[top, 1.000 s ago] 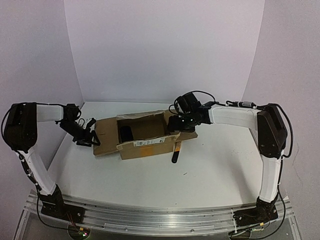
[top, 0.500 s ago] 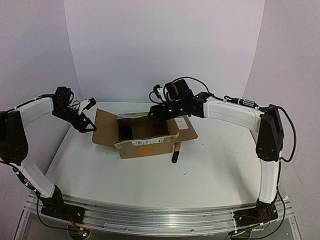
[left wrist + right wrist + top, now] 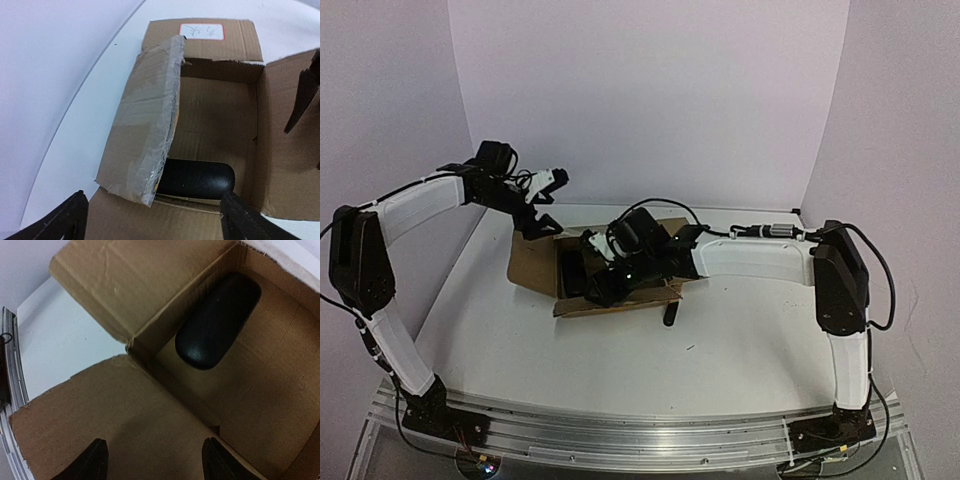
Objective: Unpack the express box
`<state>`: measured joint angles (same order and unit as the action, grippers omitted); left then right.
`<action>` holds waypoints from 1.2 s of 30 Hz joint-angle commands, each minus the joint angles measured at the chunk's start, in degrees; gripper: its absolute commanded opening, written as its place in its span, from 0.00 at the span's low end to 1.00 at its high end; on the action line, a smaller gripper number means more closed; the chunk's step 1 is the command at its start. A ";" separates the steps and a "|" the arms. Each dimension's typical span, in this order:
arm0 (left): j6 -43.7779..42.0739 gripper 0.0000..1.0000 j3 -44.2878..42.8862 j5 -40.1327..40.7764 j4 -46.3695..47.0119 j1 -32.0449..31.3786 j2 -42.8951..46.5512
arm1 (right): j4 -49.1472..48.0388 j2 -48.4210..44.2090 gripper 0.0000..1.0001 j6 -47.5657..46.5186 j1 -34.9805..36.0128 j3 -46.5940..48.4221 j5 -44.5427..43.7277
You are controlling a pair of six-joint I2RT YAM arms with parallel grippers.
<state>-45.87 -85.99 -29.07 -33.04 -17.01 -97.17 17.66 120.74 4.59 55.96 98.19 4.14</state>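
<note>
The express box (image 3: 215,120) reads to me as raw brown corrugated cardboard, matt and fibrous, with creases across its flaps. In my left wrist view, the flap (image 3: 147,125) at nine o'clock is skinned in clear tape, wrinkled and shiny. At twelve o'clock there is a white paper label (image 3: 201,31). Inside, the black oval object (image 3: 217,322) looks smooth with a soft satin sheen. The table (image 3: 740,350) is plain white and matt. From overhead, the rail (image 3: 640,432) at six o'clock is brushed metal.

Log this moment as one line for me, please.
express box: open | black oval object: inside | left fingers: open, empty, above box | right fingers: open, empty, over opening
</note>
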 commanded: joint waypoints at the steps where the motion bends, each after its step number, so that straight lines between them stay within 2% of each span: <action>1: -7.69 0.99 4.00 9.25 9.04 -0.58 -4.00 | -0.60 0.92 0.67 -1.08 1.12 -2.16 -3.76; 6: -13.85 1.00 6.09 18.14 19.52 -3.74 -8.11 | -2.30 1.76 0.68 -2.72 1.31 -4.35 -6.69; 10: -15.46 0.99 8.61 22.81 29.42 -4.86 -10.87 | -3.38 1.43 0.69 -3.58 1.30 -6.22 -7.79; 15: -14.03 0.86 8.94 21.52 32.95 -4.98 -12.01 | -4.15 1.30 0.69 -2.96 1.29 -6.66 -7.31; 17: -14.35 0.75 9.56 20.79 34.85 -5.12 -12.46 | -4.38 1.27 0.69 -2.80 1.27 -6.40 -7.14; 20: -14.06 0.50 9.54 20.63 36.11 -5.23 -12.98 | -4.44 0.88 0.70 -1.69 1.08 -5.87 -7.14; 23: -12.29 0.10 7.67 20.09 34.35 -5.23 -12.84 | -4.47 0.06 0.72 2.00 0.06 -4.86 -7.26; 24: -11.51 0.03 6.48 19.47 32.20 -5.23 -12.60 | -4.42 -0.13 0.72 3.26 -0.30 -3.92 -7.82; 31: -5.53 0.00 1.30 14.63 19.02 -5.23 -9.83 | -2.47 3.17 0.80 12.95 -1.69 6.47 -15.48; 34: -2.82 0.00 1.09 14.08 17.86 -5.23 -8.63 | 0.96 9.02 0.80 15.16 -1.67 14.24 -16.84; 36: -0.97 0.00 0.40 14.13 16.90 -5.23 -8.33 | 5.13 15.26 0.81 15.48 -1.69 22.69 -16.97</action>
<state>-53.16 -82.46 -11.86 -11.97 -22.04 -109.34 16.69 126.58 15.75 53.93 109.55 -9.90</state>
